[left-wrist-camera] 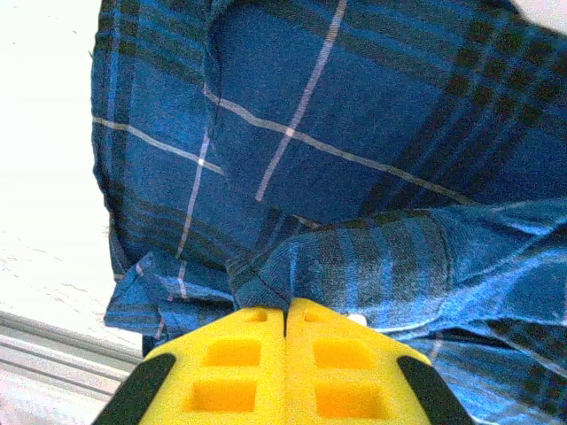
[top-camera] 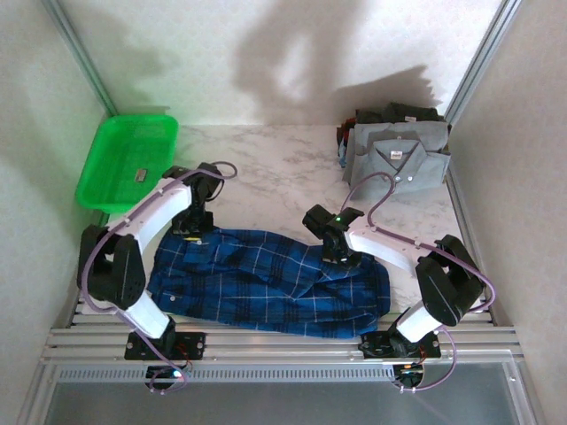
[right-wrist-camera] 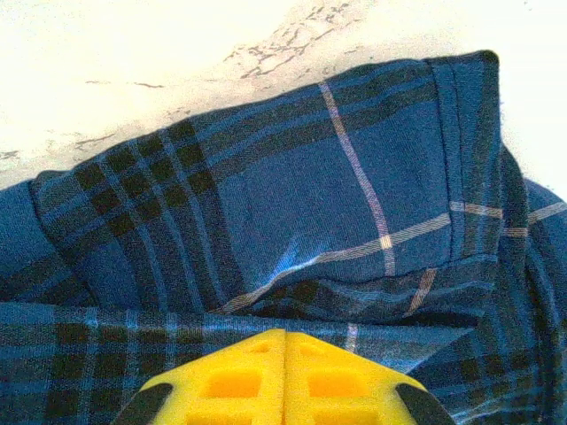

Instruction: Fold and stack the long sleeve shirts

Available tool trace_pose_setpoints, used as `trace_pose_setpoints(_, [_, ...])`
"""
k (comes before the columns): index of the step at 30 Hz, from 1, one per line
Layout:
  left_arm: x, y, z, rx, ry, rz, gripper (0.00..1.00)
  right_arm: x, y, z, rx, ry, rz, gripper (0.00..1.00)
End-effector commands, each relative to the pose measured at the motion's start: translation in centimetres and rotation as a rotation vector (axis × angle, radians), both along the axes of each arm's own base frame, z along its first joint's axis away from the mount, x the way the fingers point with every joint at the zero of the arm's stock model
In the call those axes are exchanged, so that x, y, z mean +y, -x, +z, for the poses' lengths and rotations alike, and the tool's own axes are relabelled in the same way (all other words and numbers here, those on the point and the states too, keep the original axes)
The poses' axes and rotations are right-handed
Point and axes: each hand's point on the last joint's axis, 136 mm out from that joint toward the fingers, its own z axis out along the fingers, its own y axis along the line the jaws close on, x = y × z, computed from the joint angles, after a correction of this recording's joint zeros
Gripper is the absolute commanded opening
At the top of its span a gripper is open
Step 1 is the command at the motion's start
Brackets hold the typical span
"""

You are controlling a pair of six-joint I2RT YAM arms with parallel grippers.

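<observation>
**Plaid shirt (top-camera: 266, 282) spread across near side of table (top-camera: 266, 159)**

Green plastic basket (top-camera: 127, 164) is seen at the table's far left edge. Just right of it, the left hand (left-wrist-camera: 285, 312) is lowered onto the far left edge of the dark blue plaid shirt. Its yellow fingers (left-wrist-camera: 345, 363) are pressed together against a bunched fold. Whether cloth is caught between them cannot be told. The right hand (right-wrist-camera: 284, 335) is set on the shirt's far right part, its fingers likewise pressed together. At the far right corner, a folded grey shirt (top-camera: 403, 159) is stacked beside darker folded shirts (top-camera: 399, 113).
</observation>
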Motion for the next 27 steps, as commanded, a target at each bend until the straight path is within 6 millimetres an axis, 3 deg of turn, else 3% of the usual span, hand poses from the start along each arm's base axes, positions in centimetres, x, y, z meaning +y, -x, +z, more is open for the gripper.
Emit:
trace_pose_setpoints(1, [1.0,-0.2,-1.3,0.030,-0.044,-0.016,0.00,-0.3,0.1,0.4,-0.001,-0.002,-0.004,0.06])
trace_pose_setpoints(7, [2.0,0.5,-3.8,0.086,-0.097,0.002,0.00,-0.5,0.3,0.3,0.004,0.004,-0.011,0.06])
trace_pose_setpoints(14, [1.9,-0.2,-6.9,0.149,-0.119,-0.006,0.00,-1.3,0.5,0.4,0.003,0.045,-0.011,0.06])
trace_pose_setpoints(20, [-0.2,-2.9,-4.4,0.099,-0.035,-0.051,0.00,-2.3,0.5,1.0,-0.010,0.091,-0.003,0.07])
trace_pose_setpoints(23, [-0.9,-3.4,-3.0,0.082,-0.006,-0.059,0.00,-2.0,0.6,2.5,-0.051,0.027,-0.022,0.16])
trace_pose_setpoints(27, [-1.4,-2.6,-3.7,0.116,0.019,-0.062,0.00,-0.7,1.0,4.8,-0.096,-0.122,-0.024,0.39])
